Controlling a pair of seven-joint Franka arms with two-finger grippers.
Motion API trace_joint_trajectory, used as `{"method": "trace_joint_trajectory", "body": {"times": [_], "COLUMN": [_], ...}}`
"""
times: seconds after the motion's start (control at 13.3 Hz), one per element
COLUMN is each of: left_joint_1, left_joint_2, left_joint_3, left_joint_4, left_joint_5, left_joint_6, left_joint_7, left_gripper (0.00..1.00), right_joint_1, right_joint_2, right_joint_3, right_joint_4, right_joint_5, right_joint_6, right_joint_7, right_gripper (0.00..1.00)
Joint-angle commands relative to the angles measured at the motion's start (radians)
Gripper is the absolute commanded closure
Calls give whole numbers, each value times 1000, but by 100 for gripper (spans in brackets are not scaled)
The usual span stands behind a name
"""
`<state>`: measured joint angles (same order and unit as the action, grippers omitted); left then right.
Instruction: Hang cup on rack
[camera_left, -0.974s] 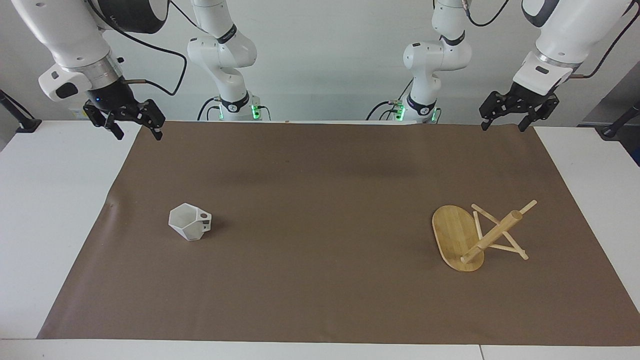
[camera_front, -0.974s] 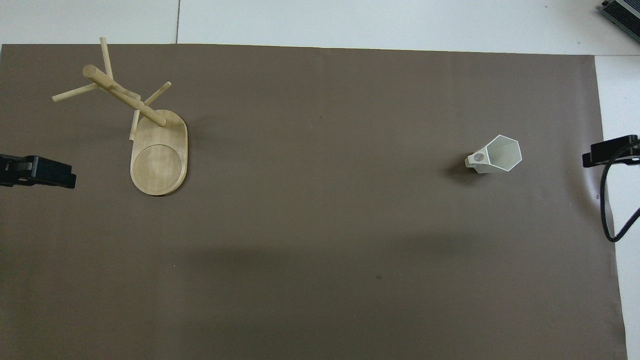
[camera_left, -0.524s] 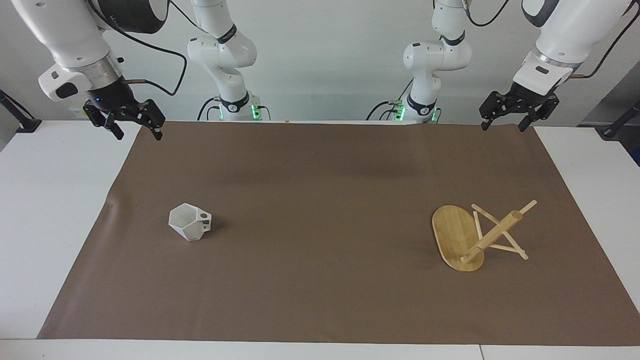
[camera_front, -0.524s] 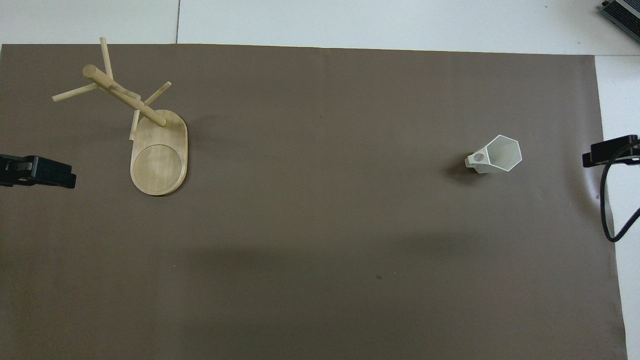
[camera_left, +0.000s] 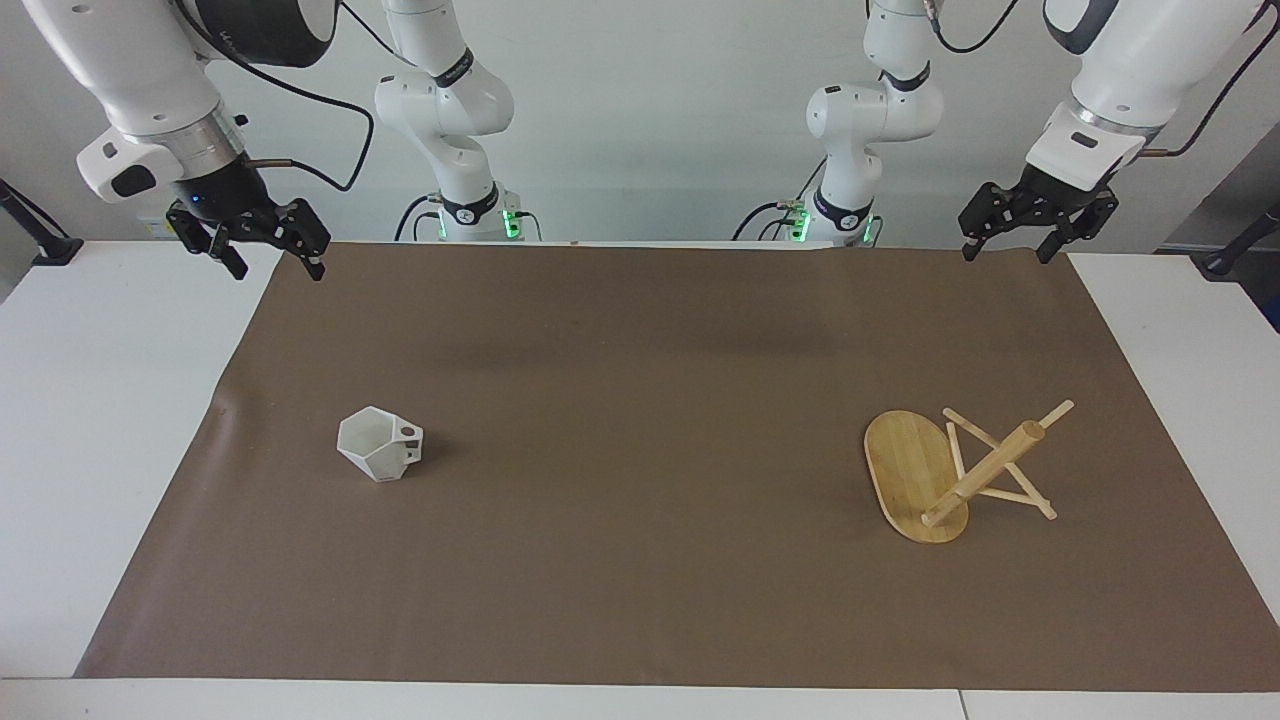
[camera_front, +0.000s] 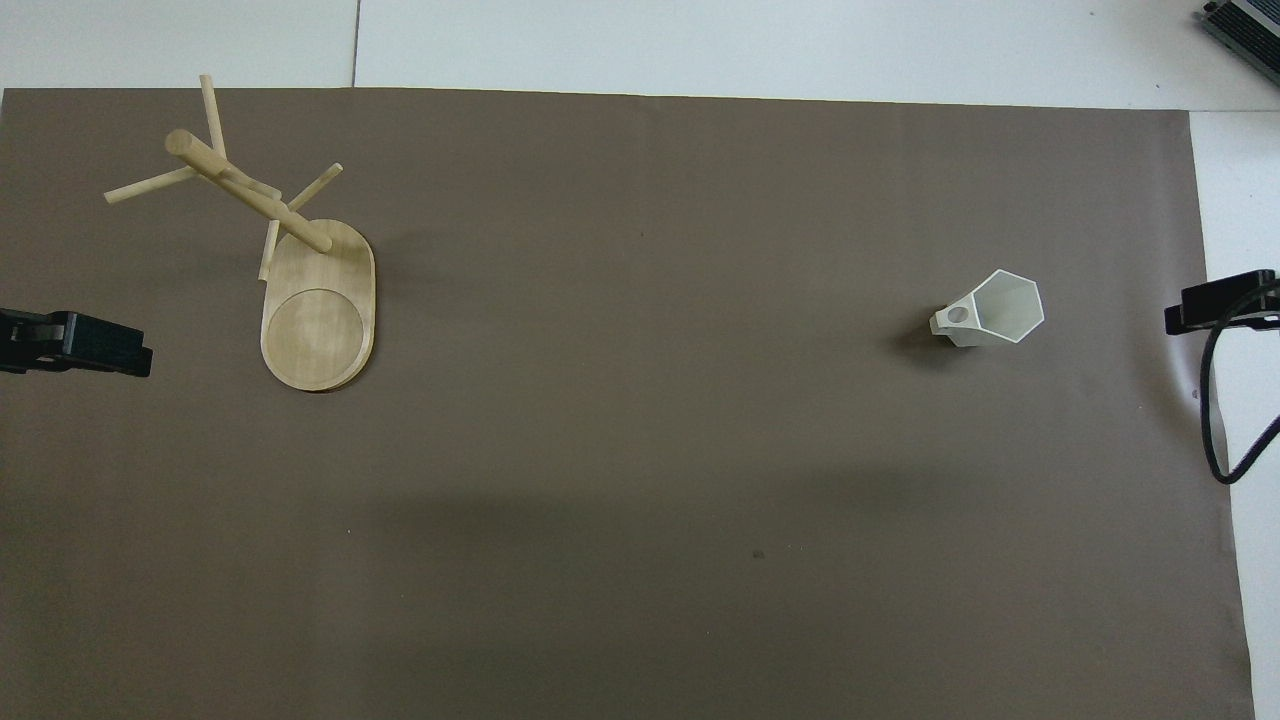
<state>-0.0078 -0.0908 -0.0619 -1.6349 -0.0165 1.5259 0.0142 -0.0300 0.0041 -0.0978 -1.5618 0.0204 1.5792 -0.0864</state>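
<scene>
The white faceted cup (camera_left: 378, 443) (camera_front: 995, 310) stands upright on the brown mat toward the right arm's end, its pierced handle pointing at the table's middle. The bamboo rack (camera_left: 985, 472) (camera_front: 250, 190) stands on its oval base (camera_left: 905, 465) toward the left arm's end, with thin pegs crossing its post. My right gripper (camera_left: 278, 268) (camera_front: 1215, 300) hangs open and empty by the middle of the mat's side edge at the right arm's end. My left gripper (camera_left: 1005, 252) (camera_front: 100, 345) hangs open and empty by the middle of the mat's opposite side edge. Neither touches anything.
A brown mat (camera_left: 640, 380) covers most of the white table (camera_left: 90, 420). A black cable (camera_front: 1212, 420) loops down from the right arm. A dark device (camera_front: 1245, 25) sits at the table's corner farthest from the robots, at the right arm's end.
</scene>
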Motion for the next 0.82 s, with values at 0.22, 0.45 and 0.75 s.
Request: {"method": "trace_joint_trajectory", "body": {"times": [0.22,0.45,0.75], "left_joint_1": [2,2,2], "left_joint_2": [-17,-17,-17], "left_joint_3": [0,0,0], "left_joint_4": [-19,-19,-19], "left_joint_5": [12,12,12], "left_joint_6": [-4,-4,-4], "left_joint_7": [4,3,3], "left_gripper": [0,0,0], "right_joint_1": [-2,-2,-2], "right_joint_2": [-21,-21,-21], "right_joint_3": [1,4,4], "right_joint_4": [-23,-24,-23], "right_joint_5": [-8,-8,-8], "right_joint_6": [4,2,4], "right_joint_7": [-9,-10,-9], "right_gripper": [0,0,0]}}
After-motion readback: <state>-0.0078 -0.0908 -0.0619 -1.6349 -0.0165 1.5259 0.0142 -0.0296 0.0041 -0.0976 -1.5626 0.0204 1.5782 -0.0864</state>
